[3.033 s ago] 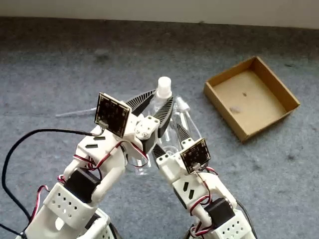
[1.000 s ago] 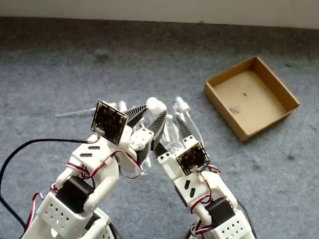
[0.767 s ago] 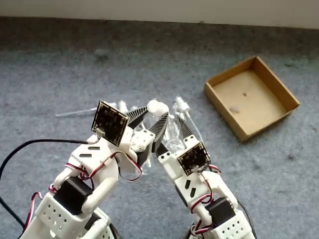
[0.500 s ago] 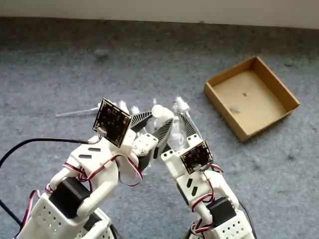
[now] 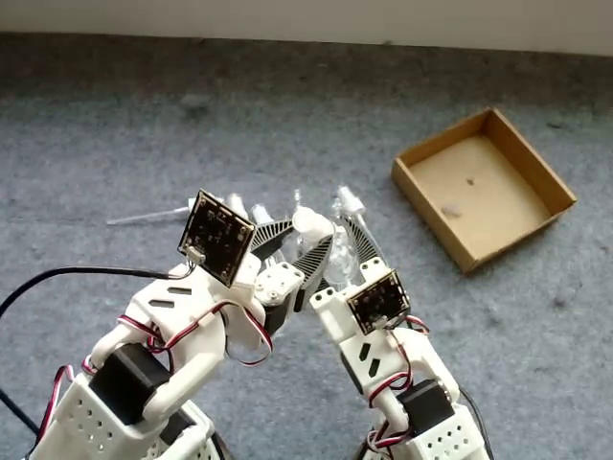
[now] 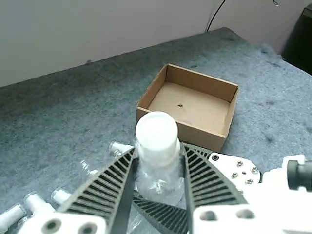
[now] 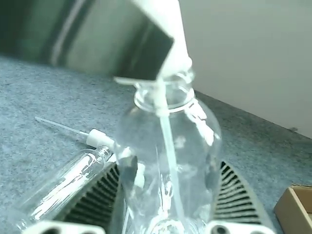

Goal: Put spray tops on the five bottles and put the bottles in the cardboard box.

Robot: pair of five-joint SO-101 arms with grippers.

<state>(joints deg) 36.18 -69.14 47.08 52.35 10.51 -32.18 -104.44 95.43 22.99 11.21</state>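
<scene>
My left gripper (image 6: 157, 157) is shut on a white spray top (image 6: 156, 134), which stands in the neck of a clear bottle (image 7: 170, 146); the top's thin tube runs down inside the bottle. My right gripper (image 7: 168, 178) is shut on that bottle's body and holds it upright. In the high view the two grippers meet at the middle of the grey carpet, with the spray top (image 5: 308, 223) above the bottle (image 5: 339, 257). The cardboard box (image 5: 488, 192) lies to the right with nothing in it, and it also lies beyond the spray top as the cardboard box (image 6: 195, 102).
Loose spray tops (image 5: 235, 204) lie on the carpet just beyond the grippers, one (image 5: 350, 201) nearer the box. A loose spray top with its thin tube (image 5: 144, 216) lies to the left. Another clear bottle (image 7: 58, 192) lies on its side beside the held one.
The left gripper has brought the spray top down and toward the right gripper, from above and beyond it onto the bottle's neck. The right gripper has kept its hold on the bottle.
</scene>
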